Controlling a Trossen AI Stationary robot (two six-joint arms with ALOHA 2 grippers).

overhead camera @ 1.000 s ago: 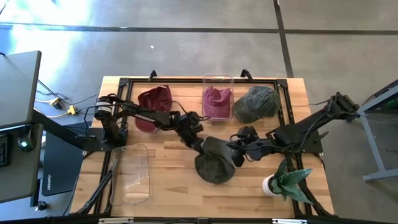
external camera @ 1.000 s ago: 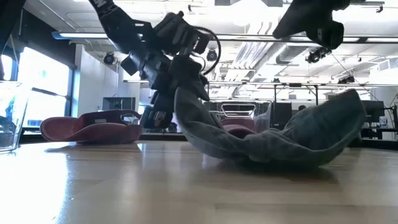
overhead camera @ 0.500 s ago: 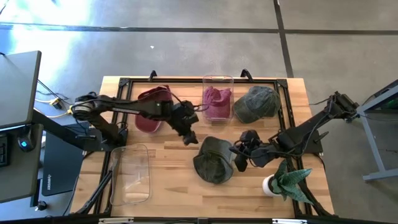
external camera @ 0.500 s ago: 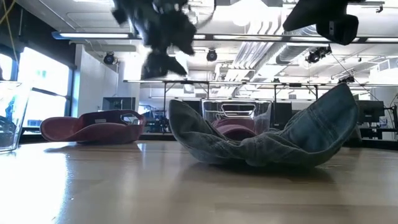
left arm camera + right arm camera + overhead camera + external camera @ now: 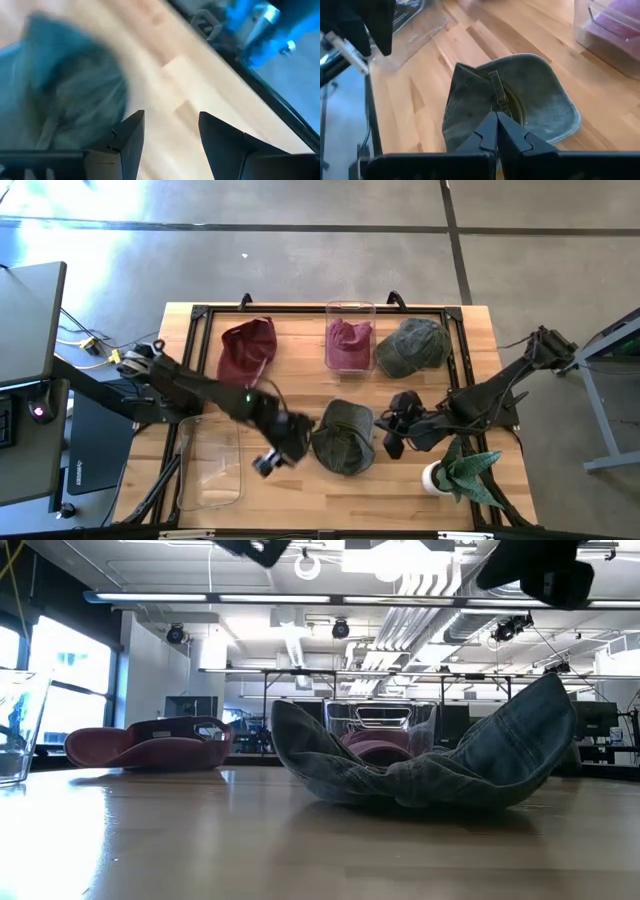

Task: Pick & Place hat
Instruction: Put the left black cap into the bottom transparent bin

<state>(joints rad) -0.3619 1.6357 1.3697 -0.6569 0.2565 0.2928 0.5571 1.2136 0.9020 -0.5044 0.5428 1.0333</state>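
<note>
A dark green hat [image 5: 345,436] lies upside down on the table's middle, resting on its crown with its sides curled up in the low view [image 5: 440,772]. My left gripper [image 5: 268,463] is open and empty in the air to the hat's left, nearer the table's front. Its wrist view [image 5: 171,114] shows bare wood between the fingers and the hat [image 5: 65,95] off to one side. My right gripper [image 5: 388,438] is shut and stands just right of the hat, raised above it [image 5: 540,575]. Its shut fingertips [image 5: 496,116] point at the hat [image 5: 525,97].
A red hat [image 5: 245,350] lies at the far left. A clear bin [image 5: 348,310] with a maroon hat stands at the far middle, and a grey-green hat [image 5: 412,345] lies to its right. An empty clear bin [image 5: 212,462] stands at the near left, a potted plant [image 5: 462,470] at the near right.
My left gripper has let go of the hat's left edge and risen. It then swung toward the table's near edge, ending left of the hat. The hat has settled flat on the table. My right gripper has drawn back a little toward the right.
</note>
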